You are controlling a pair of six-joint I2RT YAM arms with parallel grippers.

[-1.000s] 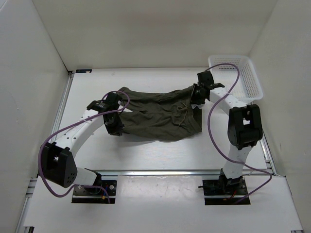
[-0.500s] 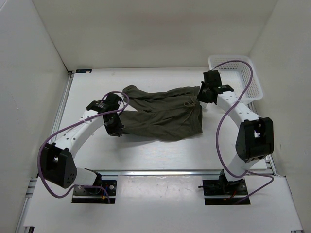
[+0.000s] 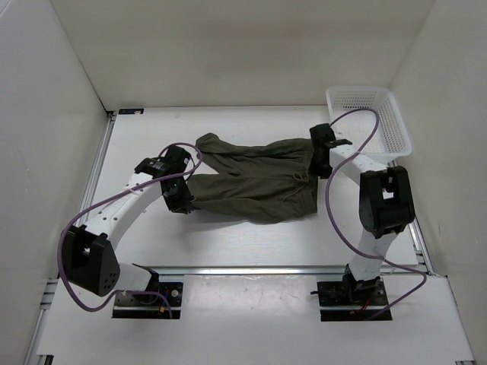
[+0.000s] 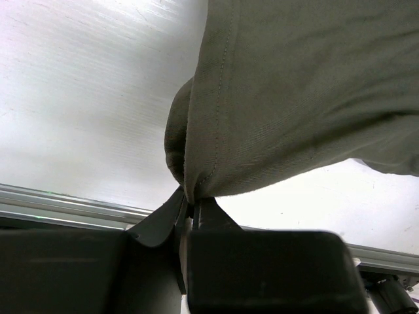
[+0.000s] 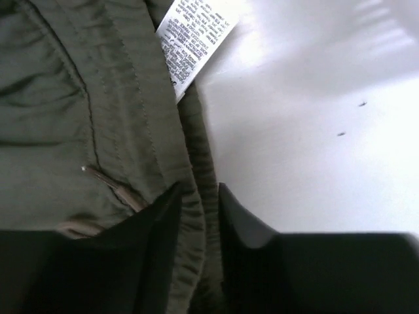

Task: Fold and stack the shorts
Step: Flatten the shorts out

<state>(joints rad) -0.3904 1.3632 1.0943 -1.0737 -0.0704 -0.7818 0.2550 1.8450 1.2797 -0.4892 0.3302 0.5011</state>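
Observation:
The dark olive-green shorts [image 3: 251, 179] lie spread across the middle of the table, legs to the left and waistband to the right. My left gripper [image 3: 179, 201] is shut on the hem of the near leg; in the left wrist view [image 4: 190, 206] the fabric [image 4: 294, 98] bunches where the jaws pinch it. My right gripper [image 3: 318, 163] is at the waistband's right end. In the right wrist view [image 5: 200, 196] the gathered waistband [image 5: 65, 98] fills the gap between the jaws, next to a white care label [image 5: 193, 39] and a tan drawstring [image 5: 111, 186].
A white basket [image 3: 396, 114] stands at the back right corner, just behind my right arm. White walls close in the table on the left, back and right. A metal rail [image 3: 259, 270] runs along the near edge.
My right gripper swung up and to the right with the waistband, then came back down and left. The shorts now lie flatter and more stretched. My left gripper has barely moved.

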